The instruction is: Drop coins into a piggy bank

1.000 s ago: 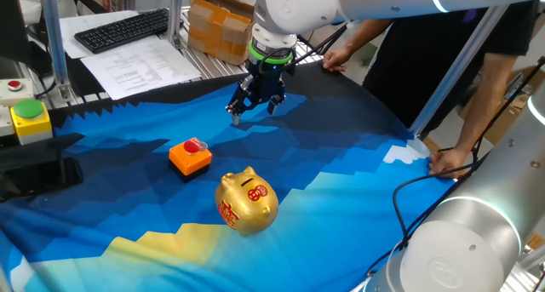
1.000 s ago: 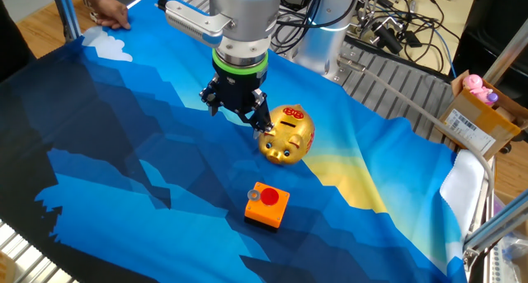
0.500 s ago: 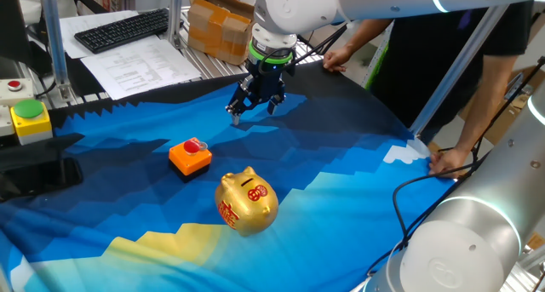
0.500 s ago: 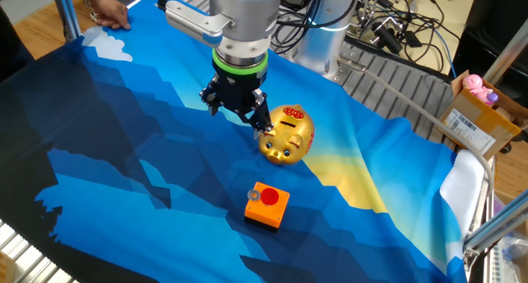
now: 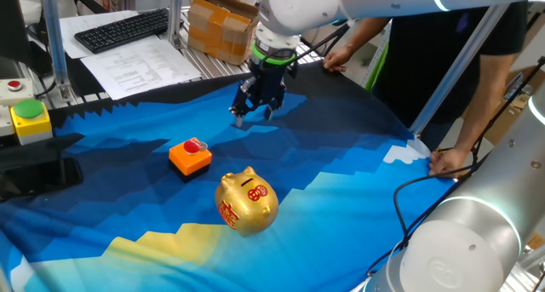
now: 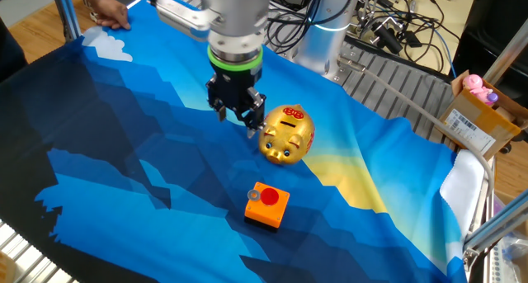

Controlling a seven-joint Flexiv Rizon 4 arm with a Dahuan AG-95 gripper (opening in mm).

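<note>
The gold piggy bank (image 5: 247, 203) stands on the blue cloth, slot up; it also shows in the other fixed view (image 6: 287, 134). A red push-button sits on top of the orange square block (image 5: 189, 158), left of the pig; it also shows in the other fixed view (image 6: 268, 196), where the block (image 6: 266, 206) sits in front of the pig. My gripper (image 5: 253, 113) hangs above the cloth behind the block and pig, fingers apart and empty. In the other fixed view the gripper (image 6: 238, 120) is just left of the pig.
A green push-button on a yellow box (image 5: 30, 115) sits at the left edge. A keyboard (image 5: 123, 28), papers and a cardboard box (image 5: 220, 30) lie behind the cloth. A person's hands (image 5: 450, 161) (image 6: 107, 16) rest on the cloth edge. My own arm's body (image 5: 460, 241) fills the front right.
My gripper has turned about its wrist and shifted slightly away from the pig. The pig, block and button have not moved.
</note>
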